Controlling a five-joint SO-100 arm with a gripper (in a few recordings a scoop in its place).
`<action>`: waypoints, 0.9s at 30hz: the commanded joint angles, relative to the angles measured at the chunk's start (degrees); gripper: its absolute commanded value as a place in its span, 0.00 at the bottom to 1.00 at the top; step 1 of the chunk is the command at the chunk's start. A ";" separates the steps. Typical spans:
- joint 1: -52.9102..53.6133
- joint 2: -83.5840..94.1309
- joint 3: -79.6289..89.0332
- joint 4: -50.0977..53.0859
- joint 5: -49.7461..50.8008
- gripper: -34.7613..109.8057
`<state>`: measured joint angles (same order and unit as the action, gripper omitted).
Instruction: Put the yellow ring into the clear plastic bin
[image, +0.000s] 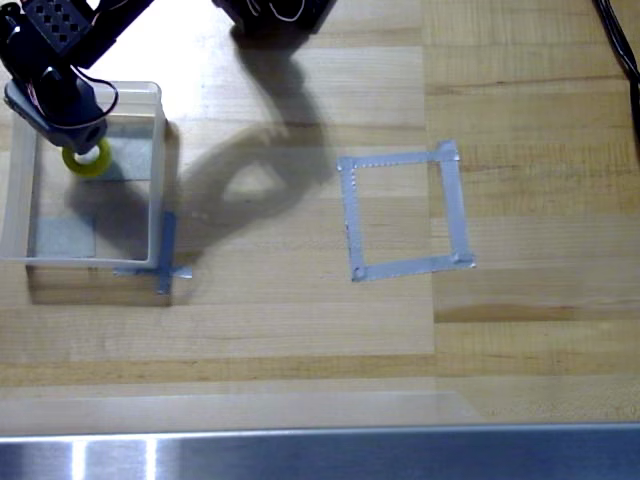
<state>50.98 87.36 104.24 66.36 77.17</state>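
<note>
The clear plastic bin (155, 170) stands at the left of the table in the overhead view, with grey tape patches showing through its bottom. My dark gripper (82, 143) reaches down over the bin's far half. The yellow ring (90, 163) sits right at its fingertips, inside the bin's outline, with its far edge hidden under the fingers. The gripper looks shut on the ring. Whether the ring touches the bin's floor I cannot tell.
A flat grey tape square outline (404, 213) lies on the wooden table right of centre. A blue tape cross (165, 260) marks the bin's near right corner. A metal edge (320, 455) runs along the front, and a black cable (620, 40) hangs at the top right.
</note>
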 joint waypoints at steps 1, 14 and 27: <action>-3.43 -0.70 -3.69 -0.97 0.62 0.26; -1.49 -4.04 -3.43 -8.79 0.70 0.26; -0.88 -3.78 -2.99 -8.88 -0.18 0.28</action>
<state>49.83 80.86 104.15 57.39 76.90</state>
